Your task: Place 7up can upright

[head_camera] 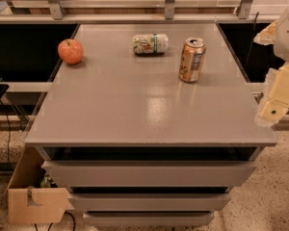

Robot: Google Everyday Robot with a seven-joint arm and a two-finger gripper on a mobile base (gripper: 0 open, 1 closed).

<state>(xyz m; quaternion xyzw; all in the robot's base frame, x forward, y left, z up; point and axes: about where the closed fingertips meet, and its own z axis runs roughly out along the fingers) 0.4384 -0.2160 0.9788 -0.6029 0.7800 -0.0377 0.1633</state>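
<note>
The 7up can [150, 44], pale whitish-silver with green markings, lies on its side at the far middle of the grey table top [144, 105]. My gripper [275, 104] shows at the right edge of the view, beyond the table's right side and well away from the can. It holds nothing that I can see.
An orange-gold can [191, 59] stands upright to the right of the 7up can. A red-orange apple [70, 51] sits at the far left corner. Drawers run below the table front. A cardboard box [33, 201] sits on the floor at lower left.
</note>
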